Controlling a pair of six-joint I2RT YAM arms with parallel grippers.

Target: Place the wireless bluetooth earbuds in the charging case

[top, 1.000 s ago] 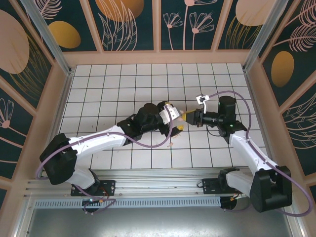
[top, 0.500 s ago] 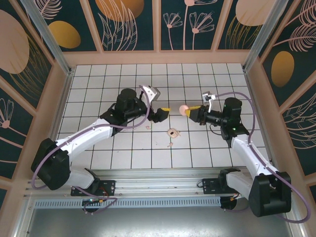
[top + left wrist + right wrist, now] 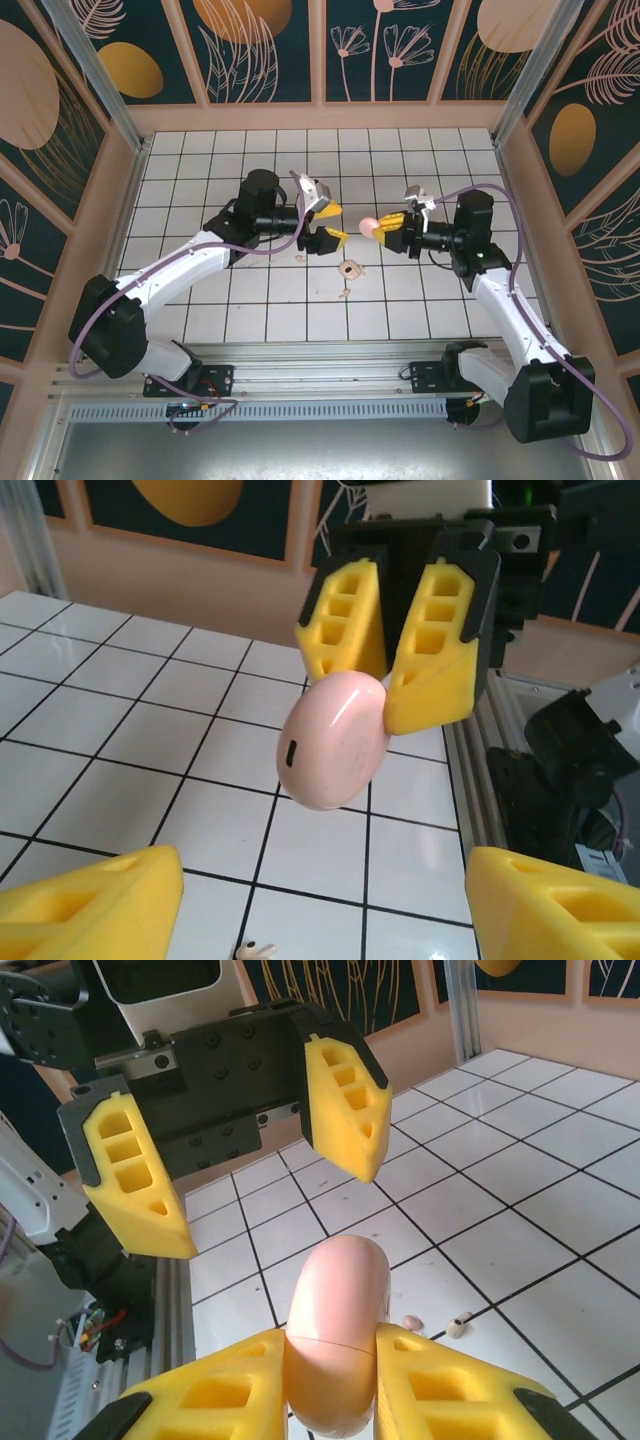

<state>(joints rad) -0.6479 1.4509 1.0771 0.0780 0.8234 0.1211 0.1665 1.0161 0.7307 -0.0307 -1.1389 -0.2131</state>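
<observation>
- Right gripper (image 3: 384,225) is up off the tiled table (image 3: 200,160), its yellow fingers (image 3: 215,1385) pinched in tight on the charging case (image 3: 371,223). That's a firm grip on both sides.
- From the right wrist, the case stands up out of the pads like a pink egg. The rounded end points away from the wrist and a fine seam runs across the shell.
- From the left wrist, the case hangs below the two yellow fingertips. It's a smooth salmon oval with a small dark slot on its face, and the lid looks closed.
- Left gripper (image 3: 336,224) faces it from the other side, near but not touching. Its jaws are spread wide with nothing between them.
- The left wrist has its own yellow pads (image 3: 90,905) in the bottom corners of the view. The case sits in the air between and beyond them.
- From above, both arms reach in toward the middle of the table. The two grippers sit nose to nose, with the case in the gap on the right gripper's side.
- The wireless bluetooth earbuds (image 3: 458,1325) are down on the white tiles. They're two tiny pale nubs well away from each other, below the raised case and apart from it.
- A pale ring-shaped piece (image 3: 350,268) with a dark centre lies flat on the tiles. It's on the near side of the two grippers, and neither touches it.
</observation>
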